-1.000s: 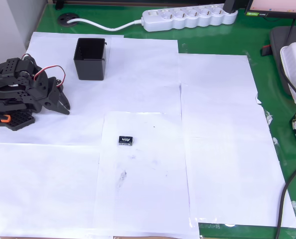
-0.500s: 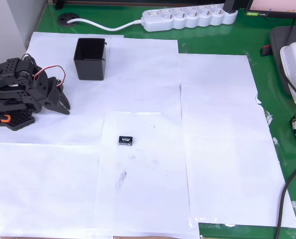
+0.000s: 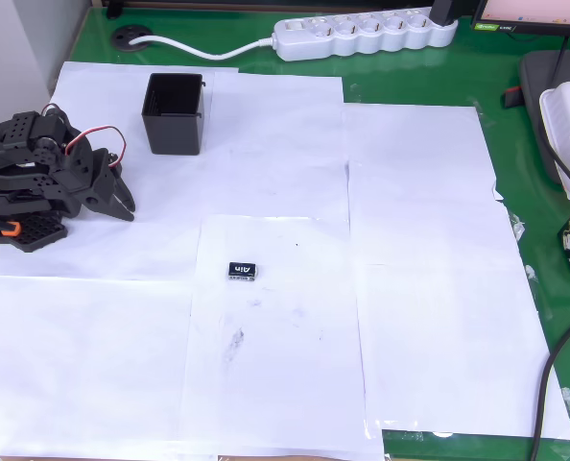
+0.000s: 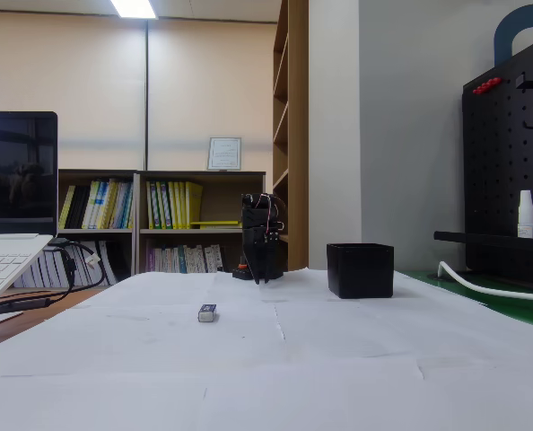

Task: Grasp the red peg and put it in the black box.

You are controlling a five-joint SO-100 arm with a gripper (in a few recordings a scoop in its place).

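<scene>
The black box point(image 3: 175, 113) stands open-topped at the back left of the white paper; in the fixed view the black box point(image 4: 361, 270) is right of the arm. My gripper point(image 3: 126, 206) rests folded at the left edge, below and left of the box, its fingers together with nothing between them. In the fixed view the gripper point(image 4: 260, 275) points down at the table's far end. The red peg is hidden or too small to make out; a tiny dark speck point(image 3: 297, 244) on the paper cannot be identified.
A small eraser in a black sleeve point(image 3: 244, 271) with white lettering lies mid-table, also seen in the fixed view. A white power strip point(image 3: 362, 34) and its cable run along the back. A laptop point(image 4: 6, 260) sits at the left.
</scene>
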